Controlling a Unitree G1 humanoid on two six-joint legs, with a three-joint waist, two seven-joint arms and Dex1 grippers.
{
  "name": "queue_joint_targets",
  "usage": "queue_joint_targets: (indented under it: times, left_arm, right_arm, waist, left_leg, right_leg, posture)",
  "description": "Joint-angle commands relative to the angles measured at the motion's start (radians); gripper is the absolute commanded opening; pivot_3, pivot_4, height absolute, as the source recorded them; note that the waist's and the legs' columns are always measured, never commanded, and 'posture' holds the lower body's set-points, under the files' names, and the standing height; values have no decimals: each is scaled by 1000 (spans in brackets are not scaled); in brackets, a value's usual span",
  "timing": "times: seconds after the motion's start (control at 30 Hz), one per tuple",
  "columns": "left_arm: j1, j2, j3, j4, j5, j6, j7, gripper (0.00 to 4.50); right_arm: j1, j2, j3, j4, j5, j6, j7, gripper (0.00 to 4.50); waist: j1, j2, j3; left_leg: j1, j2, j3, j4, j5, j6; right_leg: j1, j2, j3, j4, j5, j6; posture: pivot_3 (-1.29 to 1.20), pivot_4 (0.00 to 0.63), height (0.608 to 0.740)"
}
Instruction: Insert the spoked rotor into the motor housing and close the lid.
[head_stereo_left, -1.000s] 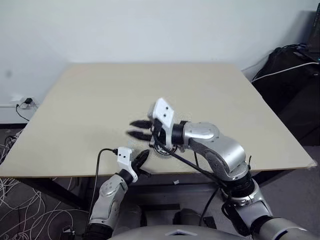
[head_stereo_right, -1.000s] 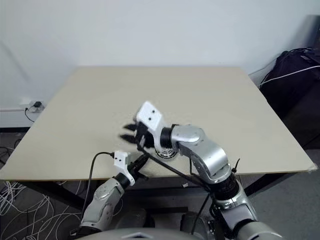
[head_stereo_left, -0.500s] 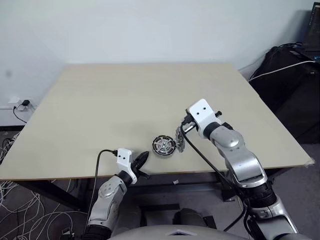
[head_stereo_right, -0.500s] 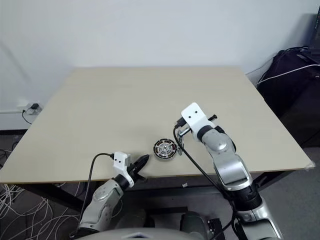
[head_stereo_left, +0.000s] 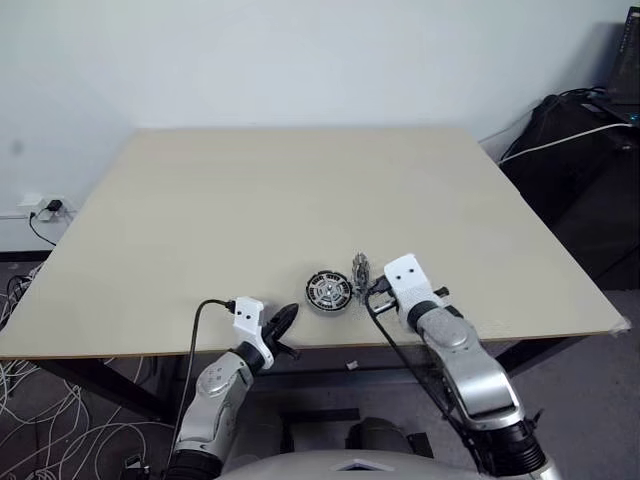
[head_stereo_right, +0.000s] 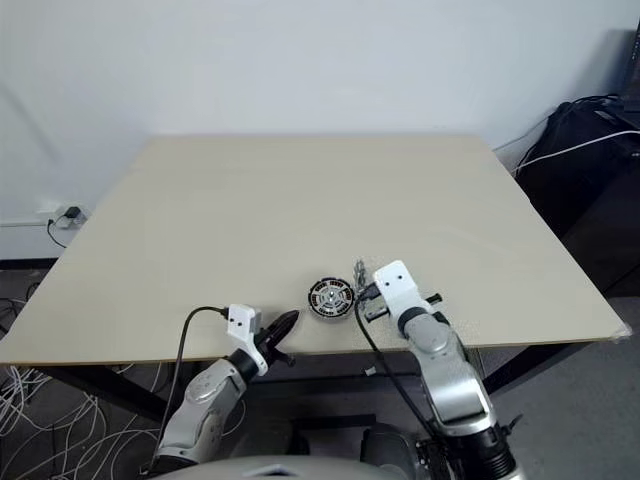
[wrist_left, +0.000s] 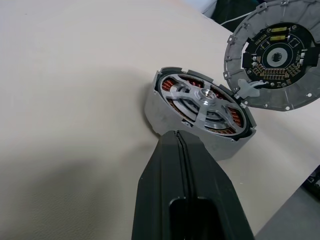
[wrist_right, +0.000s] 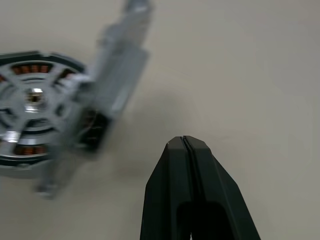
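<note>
1. The round dark motor housing (wrist_left: 200, 117) with its ring of copper-coloured windings sits on the pale beige table (head_stereo_left: 250, 210), close to the table's near edge. I take it as my landmark.
2. The flat silver spoked rotor (wrist_left: 207, 102), with thin spokes and a small central hub, lies seated inside the housing; the copper windings show between its spokes.
3. The silver-grey round metal lid (wrist_left: 272, 55) stands up on edge at the right side of the housing, hinged open and tilted away. Its inner face carries a dark circuit ring with small gold parts.
4. In my head views the lid (head_stereo_left: 359, 277) appears as a thin upright sliver just right of the housing (head_stereo_left: 329, 291).
5. My left gripper (head_stereo_left: 283, 319) hangs on the near side of the housing, out over the table's near edge and a little to the left. Its two black fingers (wrist_left: 172, 165) are pressed together on nothing.
6. In my left wrist view those fingertips end just short of the housing's grey wall; I cannot tell whether they touch it.
7. My right gripper (wrist_right: 183, 142) is to the right of the housing, on the far side of the raised lid from it. Its black fingers (wrist_right: 172, 165) are pressed flat together, empty, above bare table.
8. The right gripper tips stand apart from the lid, with open table surface between them.
</note>
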Motion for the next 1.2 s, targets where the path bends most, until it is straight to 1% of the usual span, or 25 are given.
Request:
queue_joint_targets:
  times: [0.03,0.37,0.53,0.8,0.9,0.97,1.03,1.13,1.2]
  left_arm:
    - [-9,3,-1,-33,-6,-2,-5,0]
    - [-11,3,1,-34,-4,-4,-1,0]
    - [-7,2,2,-37,-6,-4,2,0]
    - [-5,1,5,-38,-8,-4,3,0]
    - [-7,2,4,-36,-10,-1,-1,0]
    - [-8,2,3,-35,-10,0,-2,0]
    - [-8,2,2,-35,-9,0,-2,0]
    - [-5,1,4,-37,-10,-2,1,0]
    - [-4,-1,4,-37,-9,-3,2,0]
  right_arm:
    - [-10,24,31,16,-30,-25,-34,22]
    - [-75,86,147,126,-63,-52,-32,22]
    - [-105,97,167,190,-75,-72,-20,22]
    - [-109,104,172,230,-85,-84,-9,22]
    - [-129,89,220,272,-122,-107,-2,22]
    - [-146,72,261,306,-158,-135,6,22]
    - [-158,60,289,334,-185,-155,15,22]
    - [-155,65,284,346,-185,-154,30,22]
    - [-148,66,266,342,-184,-148,29,22]
  waist:
    - [0,0,0]
    - [-5,0,0]
    - [-20,0,0]
    - [-27,0,0]
    - [-29,-1,0]
    - [-32,-1,0]
    - [-37,-1,0]
    - [-38,-1,0]
    - [-38,-1,0]
  left_leg:
    - [0,0,0,0,0,0]
    - [1,0,0,0,0,0]
    - [2,0,0,0,0,-1]
    - [3,0,0,-1,0,-1]
    - [5,0,0,-1,0,-1]
    - [11,1,1,-3,0,-1]
    - [13,1,1,-3,0,-1]
    - [13,2,0,-3,0,-1]
    - [13,2,0,-4,0,-1]
  right_leg:
    - [0,0,0,0,0,0]
    - [0,0,0,0,0,0]
    - [1,1,0,1,0,0]
    - [1,1,1,1,0,0]
    - [3,1,1,1,0,0]
    - [9,1,1,0,0,0]
    - [10,-2,2,0,-2,3]
    - [10,-2,2,0,-3,4]
    - [10,-2,2,0,0,0]
  posture:
    - [0,0,740]
    - [0,0,740]
    - [0,0,740]
    - [0,0,740]
    - [0,0,740]
    - [0,0,740]
    - [0,0,740]
    - [0,0,740]
    - [0,0,740]
